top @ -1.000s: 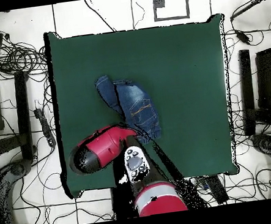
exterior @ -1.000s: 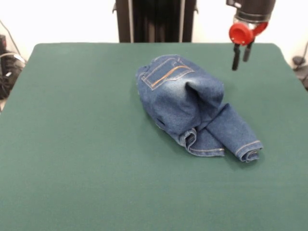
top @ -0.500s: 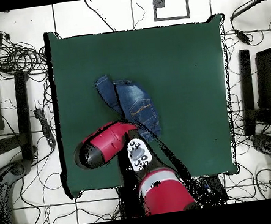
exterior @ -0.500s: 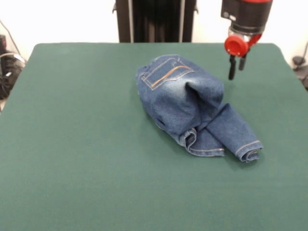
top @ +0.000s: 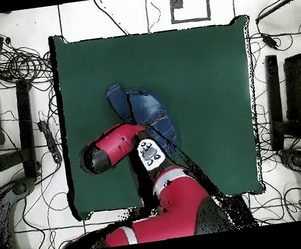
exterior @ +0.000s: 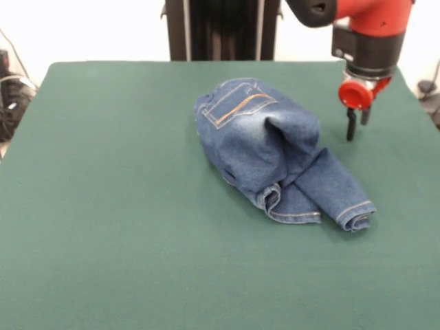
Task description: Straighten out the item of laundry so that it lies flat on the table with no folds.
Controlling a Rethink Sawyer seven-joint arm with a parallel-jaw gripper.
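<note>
A: Where's the laundry?

B: I've got the jeans (exterior: 275,148) bunched up around the middle of the table (exterior: 117,206), back pocket with orange stitching facing up, legs folded over and trailing toward the front-view right, cuffs rolled.

A: And the tool?

B: My tool (exterior: 355,127) hangs off to the front-view right of the pile, above the bare cloth, not touching the denim. Fingers point down, fully open (nothing in them).

A: Overhead?

B: The jeans (top: 141,110) sit left of centre; my arm (top: 115,147) crosses just below them and hides the tool there.
</note>
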